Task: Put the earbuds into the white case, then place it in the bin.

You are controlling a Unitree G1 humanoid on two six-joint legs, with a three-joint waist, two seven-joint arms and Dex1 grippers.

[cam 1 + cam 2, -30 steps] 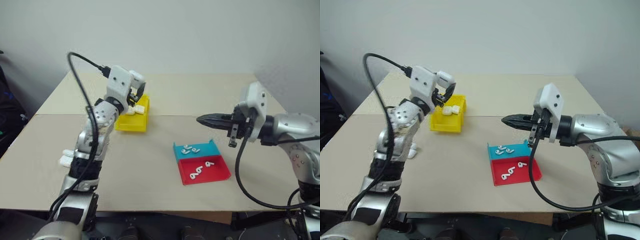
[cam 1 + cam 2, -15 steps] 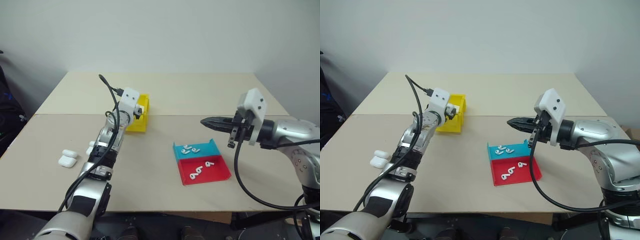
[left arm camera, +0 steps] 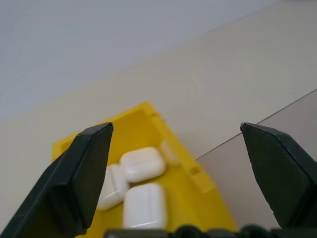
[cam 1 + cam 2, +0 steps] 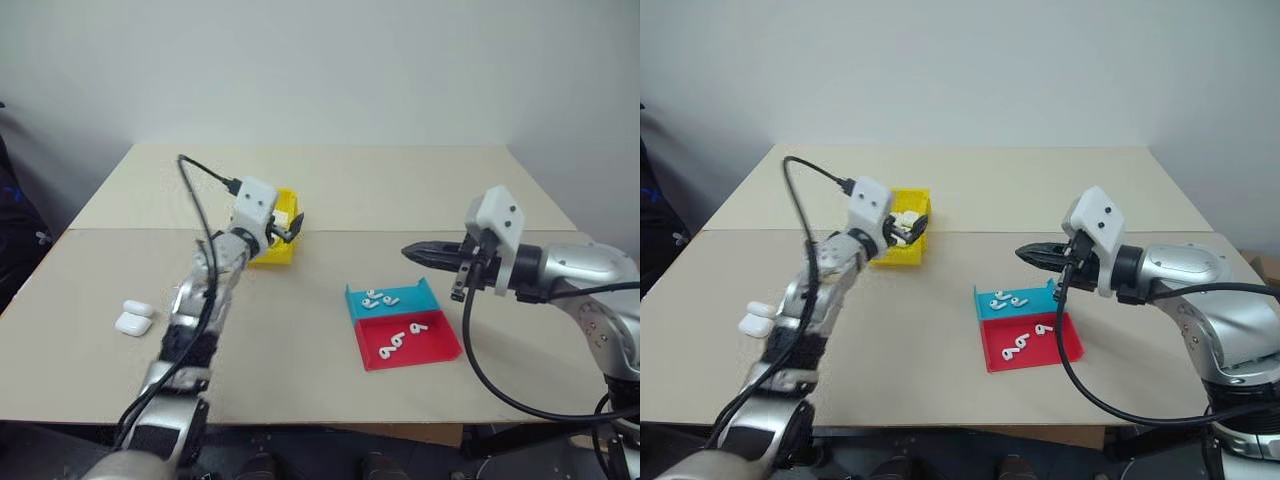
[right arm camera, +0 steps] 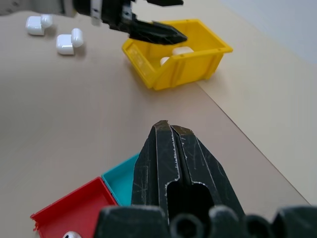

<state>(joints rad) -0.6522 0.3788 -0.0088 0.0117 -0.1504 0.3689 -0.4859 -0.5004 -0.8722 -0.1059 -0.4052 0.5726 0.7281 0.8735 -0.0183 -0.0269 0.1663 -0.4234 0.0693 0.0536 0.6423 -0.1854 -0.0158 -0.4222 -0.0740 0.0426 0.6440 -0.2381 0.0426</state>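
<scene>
Now the left claw [image 3: 173, 173] gapes empty over the yellow bin [image 4: 902, 252], where white cases [image 3: 142, 163] lie; the right claw [image 5: 173, 148] is pinched shut. Best lift clear without clipping the bin's wall, then fetch earbuds [image 4: 377, 297].

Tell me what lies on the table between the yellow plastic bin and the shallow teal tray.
Nothing: between the yellow plastic bin and the shallow teal tray the beige tabletop is bare, as both eye views show.
</scene>
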